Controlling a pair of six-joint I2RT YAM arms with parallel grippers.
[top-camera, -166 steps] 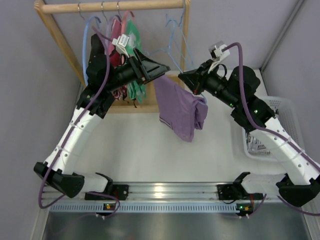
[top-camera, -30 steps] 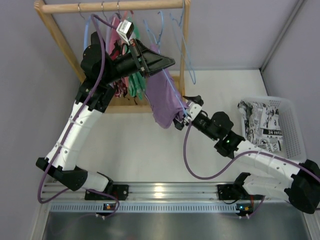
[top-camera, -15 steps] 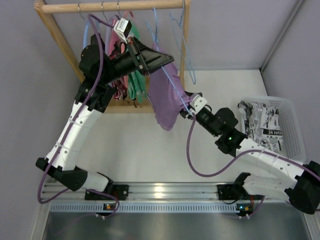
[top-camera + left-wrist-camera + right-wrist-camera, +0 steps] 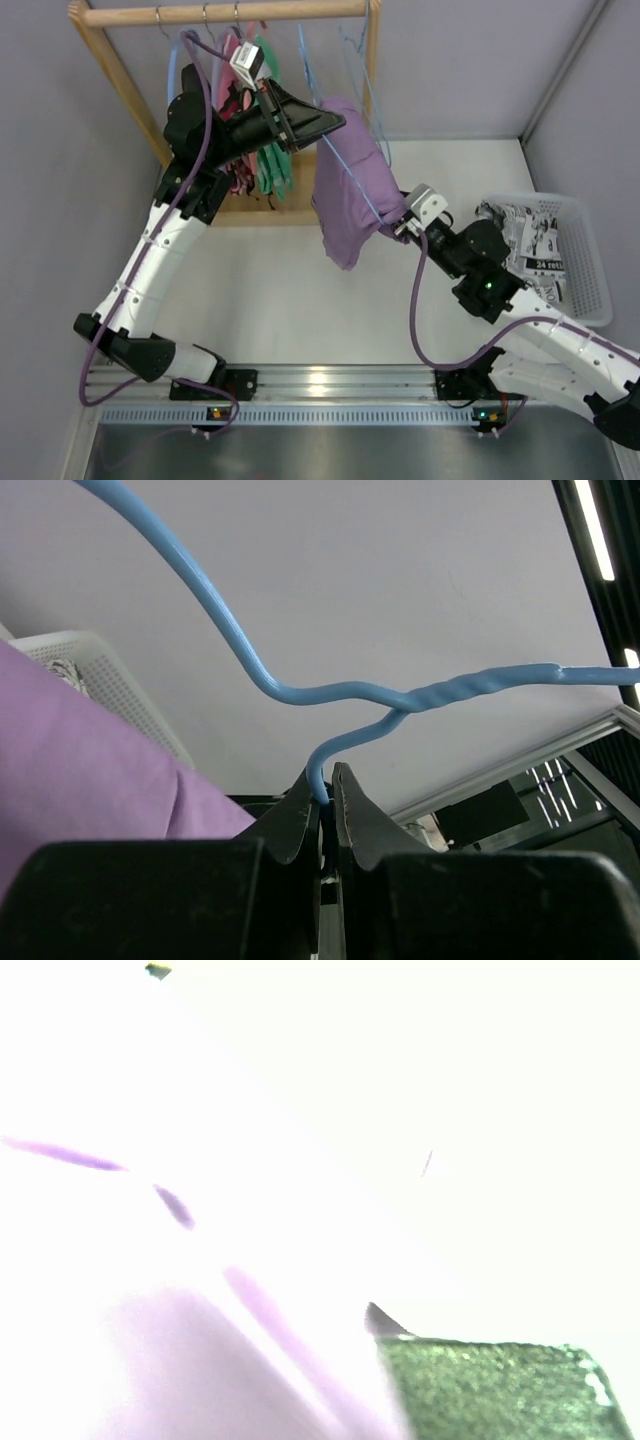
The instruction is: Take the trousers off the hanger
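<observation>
My right gripper (image 4: 398, 222) has swung right and closed on the trousers (image 4: 345, 190), dragging them along; my left gripper (image 4: 327, 785) pinches the hanger (image 4: 400, 696) tight.

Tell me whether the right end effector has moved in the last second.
Yes. In the top view the right end effector has shifted right, toward the basket, and now grips the edge of the trousers.
</observation>
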